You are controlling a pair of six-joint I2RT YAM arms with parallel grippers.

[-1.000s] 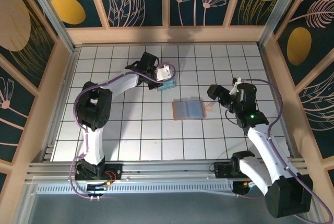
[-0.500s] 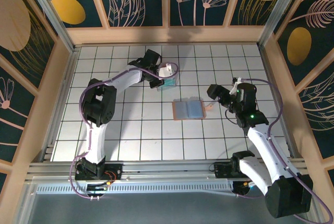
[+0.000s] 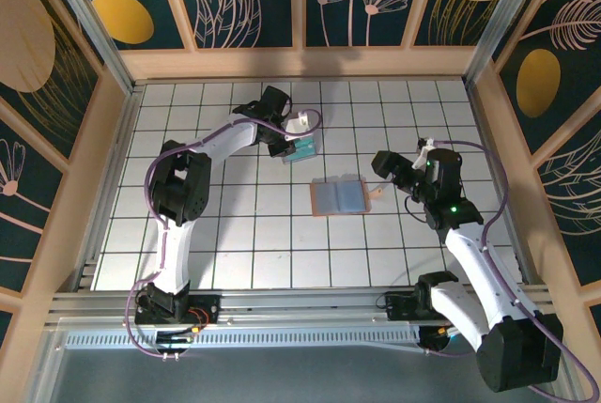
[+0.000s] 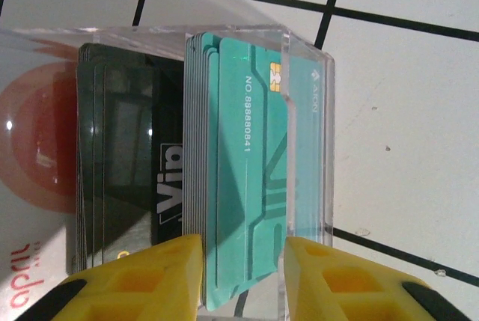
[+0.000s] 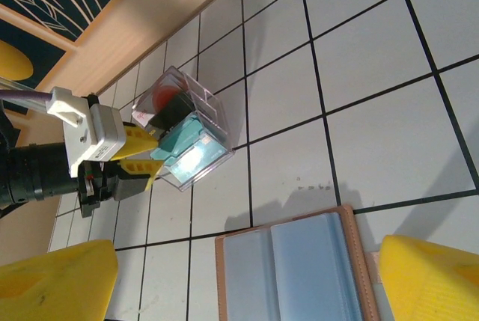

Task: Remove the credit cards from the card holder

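Left end effector [image 4: 243, 246] eased apart — teal cards [image 4: 247, 149] stand in clear box [image 4: 310, 149].

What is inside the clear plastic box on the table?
The box holds a stack of teal cards, a stack of black cards and a white card with a red circle. The left gripper covers their lower ends.

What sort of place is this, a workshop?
Probably a robot test booth, not a workshop: a left arm and right arm bolted to a rail beside a white gridded table, boxed in by leaf-patterned panel walls, with an open card holder laid out.
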